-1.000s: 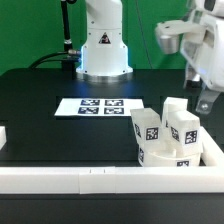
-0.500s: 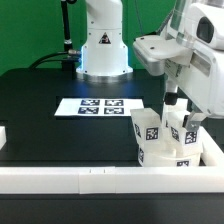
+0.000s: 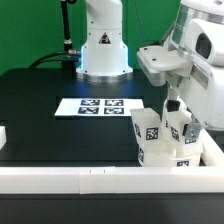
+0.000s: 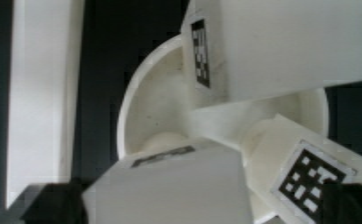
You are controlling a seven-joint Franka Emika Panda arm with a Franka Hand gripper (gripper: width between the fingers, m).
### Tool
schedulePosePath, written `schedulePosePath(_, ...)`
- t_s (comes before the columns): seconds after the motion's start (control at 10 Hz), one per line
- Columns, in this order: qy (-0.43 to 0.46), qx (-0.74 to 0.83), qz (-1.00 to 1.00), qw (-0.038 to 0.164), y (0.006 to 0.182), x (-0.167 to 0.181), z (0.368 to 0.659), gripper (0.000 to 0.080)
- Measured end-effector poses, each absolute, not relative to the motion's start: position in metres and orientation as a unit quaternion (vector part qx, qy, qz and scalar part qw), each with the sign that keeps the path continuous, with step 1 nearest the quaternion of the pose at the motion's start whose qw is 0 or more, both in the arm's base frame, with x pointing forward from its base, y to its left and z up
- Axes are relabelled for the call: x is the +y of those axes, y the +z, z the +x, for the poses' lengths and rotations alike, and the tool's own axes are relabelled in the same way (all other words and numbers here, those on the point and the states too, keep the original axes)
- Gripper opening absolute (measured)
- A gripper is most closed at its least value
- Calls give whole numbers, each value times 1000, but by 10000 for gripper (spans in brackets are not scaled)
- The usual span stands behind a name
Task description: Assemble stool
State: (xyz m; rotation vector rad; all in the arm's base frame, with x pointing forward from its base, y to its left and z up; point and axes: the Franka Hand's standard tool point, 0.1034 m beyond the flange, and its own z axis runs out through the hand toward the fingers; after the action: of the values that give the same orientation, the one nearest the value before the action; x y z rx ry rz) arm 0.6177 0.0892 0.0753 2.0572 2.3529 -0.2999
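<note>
The round white seat [image 3: 165,155] lies near the front right corner of the table in the exterior view. Three white block legs with tags stand on it: one at the left, one at the front right and one at the back. My gripper [image 3: 177,108] is around the top of the front right leg. In the wrist view the seat ring [image 4: 151,110] curves under the legs. One leg [image 4: 178,190] lies between my dark fingertips [image 4: 45,200], which stand wide apart, so the gripper [image 4: 196,205] is open. Another leg [image 4: 276,45] and a tagged one [image 4: 311,165] stand close by.
The marker board [image 3: 90,105] lies flat at the table's middle. A long white border rail [image 3: 90,178] runs along the front edge, and another [image 3: 212,150] along the right side, close to the seat. The arm's base [image 3: 103,50] stands at the back.
My arm has swung in from the upper right and come down toward the legs. The gripper now sits over the front right leg. The seat and legs have not moved.
</note>
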Motion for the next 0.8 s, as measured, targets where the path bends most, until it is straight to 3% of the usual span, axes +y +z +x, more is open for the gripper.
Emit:
schedulePosePath(0.1,-96,743,662,1,75,88,618,528)
schedulePosePath(0.2,-96,734,672,3,75,88,618,528)
schedulePosePath(0.3,-96,732,674,3,75,87,618,391)
schedulePosePath(0.4,-96,717,690,5,75,87,618,338)
schedulePosePath(0.8,-94,616,782,17,75,86,618,338)
